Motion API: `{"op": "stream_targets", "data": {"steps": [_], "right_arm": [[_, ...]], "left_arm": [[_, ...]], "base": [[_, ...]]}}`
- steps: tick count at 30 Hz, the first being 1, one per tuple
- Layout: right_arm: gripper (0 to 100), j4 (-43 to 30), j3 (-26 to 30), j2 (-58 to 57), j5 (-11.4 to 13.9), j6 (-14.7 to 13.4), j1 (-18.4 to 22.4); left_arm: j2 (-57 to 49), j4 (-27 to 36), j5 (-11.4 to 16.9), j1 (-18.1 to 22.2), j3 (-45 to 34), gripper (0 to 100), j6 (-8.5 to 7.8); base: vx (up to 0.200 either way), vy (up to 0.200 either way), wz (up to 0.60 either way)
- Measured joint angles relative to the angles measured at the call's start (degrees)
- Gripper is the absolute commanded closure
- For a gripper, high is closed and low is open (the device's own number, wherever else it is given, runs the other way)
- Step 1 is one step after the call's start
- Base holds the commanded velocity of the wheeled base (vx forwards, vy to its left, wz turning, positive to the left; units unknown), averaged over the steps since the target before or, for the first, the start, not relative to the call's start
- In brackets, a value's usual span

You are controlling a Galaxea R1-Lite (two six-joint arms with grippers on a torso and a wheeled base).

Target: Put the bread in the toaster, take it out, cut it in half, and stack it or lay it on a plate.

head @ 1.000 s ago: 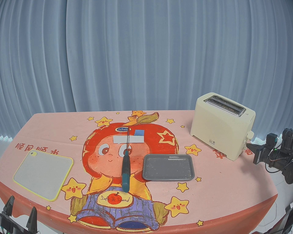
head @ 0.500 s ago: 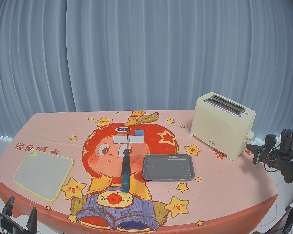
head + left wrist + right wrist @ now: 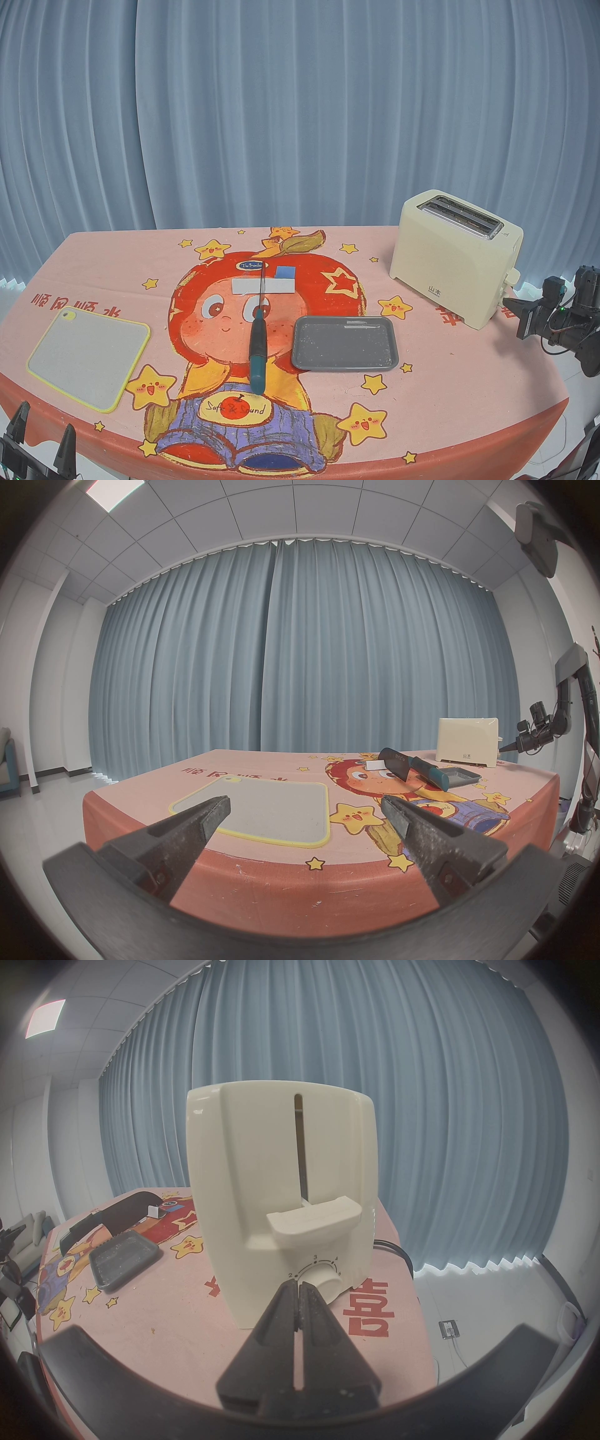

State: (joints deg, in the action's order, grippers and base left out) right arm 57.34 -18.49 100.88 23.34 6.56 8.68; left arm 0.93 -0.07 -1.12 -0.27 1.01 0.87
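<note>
"Which step?"

"Toasting, I judge. The bread is likely inside the boxy cream plastic toaster (image 3: 455,256), on the desk's (image 3: 437,387) right side. The right hand (image 3: 299,1291) is pressed together below the toaster's lever (image 3: 314,1216), and the left hand (image 3: 305,802) is spread apart."

"Next?"

"Raise the lever, then pinch the slice."

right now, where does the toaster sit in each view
Head view: toaster at right, beyond the grey plate.
Left wrist view: toaster far off, beyond the grey plate.
Right wrist view: toaster close up, lever end facing the camera.
Shared landmark: the grey plate beside it.
</note>
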Motion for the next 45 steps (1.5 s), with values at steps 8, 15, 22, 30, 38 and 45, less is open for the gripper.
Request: {"op": "stream_targets", "data": {"steps": [8, 15, 22, 30, 38, 45], "right_arm": [[100, 0.07, 0.24, 1.0, 0.07, 0.06, 0.0], [100, 0.05, 0.3, 1.63, -0.3, 0.06, 0.0], [100, 0.07, 0.3, 1.77, -0.48, 0.09, 0.0], [100, 0.07, 0.59, 1.63, -0.48, 0.09, -0.11], [100, 0.05, 0.78, 1.46, -0.46, 0.17, -0.15], [100, 0.05, 1.4, 0.66, -0.44, 0.35, -0.37]], "left_arm": [[0.0, 0.0, 0.01, 0.0, 0.0, 0, 0.0], [0.0, 0.0, 0.01, 0.0, 0.0, 0, 0.0], [0.0, 0.0, 0.0, 0.0, 0.0, 0, 0.0], [0.0, 0.0, 0.0, 0.0, 0.0, 0, 0.0], [0.0, 0.0, 0.0, 0.0, 0.0, 0, 0.0], [0.0, 0.0, 0.01, 0.0, 0.0, 0, 0.0]], "base": [[0.0, 0.0, 0.0], [0.0, 0.0, 0.0], [0.0, 0.0, 0.0], [0.0, 0.0, 0.0], [0.0, 0.0, 0.0], [0.0, 0.0, 0.0]]}}
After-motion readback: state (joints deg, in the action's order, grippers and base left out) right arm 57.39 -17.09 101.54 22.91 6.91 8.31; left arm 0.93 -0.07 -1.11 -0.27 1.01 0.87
